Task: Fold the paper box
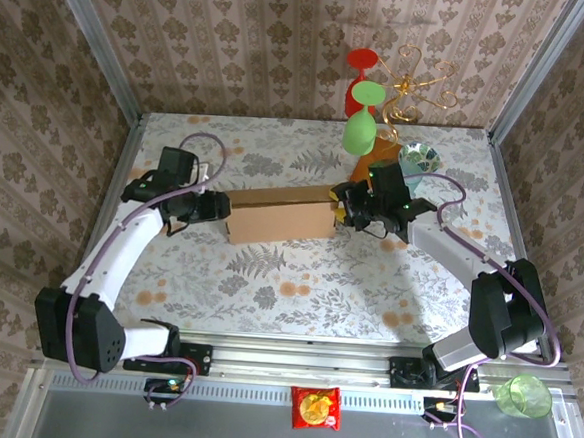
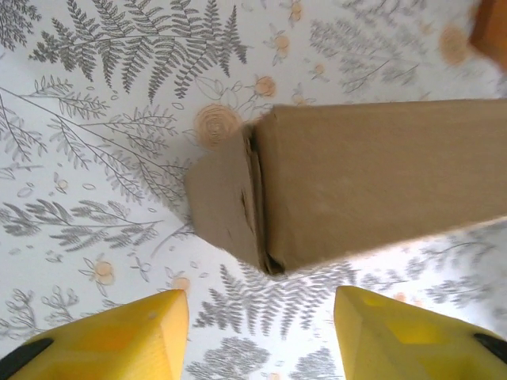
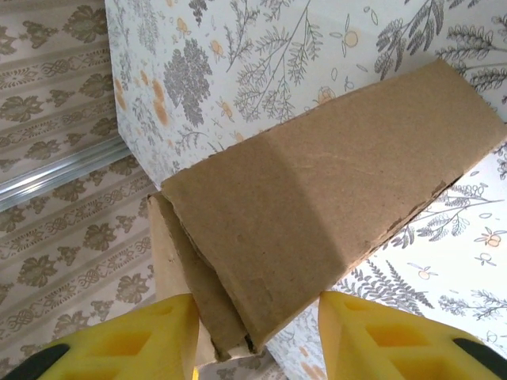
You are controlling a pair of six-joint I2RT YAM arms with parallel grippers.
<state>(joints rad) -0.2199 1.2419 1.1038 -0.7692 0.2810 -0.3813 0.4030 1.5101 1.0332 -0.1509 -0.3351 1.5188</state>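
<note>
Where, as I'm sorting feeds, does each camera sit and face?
Top external: above and behind, looking down at the table; both arms, left gripper and right gripper.
Left wrist: on the left arm, facing one end of the paper box; own yellow fingers.
Right wrist: on the right arm, facing its other end; yellow fingers.
Shared: the box, in all three.

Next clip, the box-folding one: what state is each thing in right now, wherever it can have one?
paper box: folded up into a long closed box, lying on the table.
left gripper: open, just short of the box's end, not touching it.
right gripper: open, the box's other end between its fingers; contact cannot be told.
</note>
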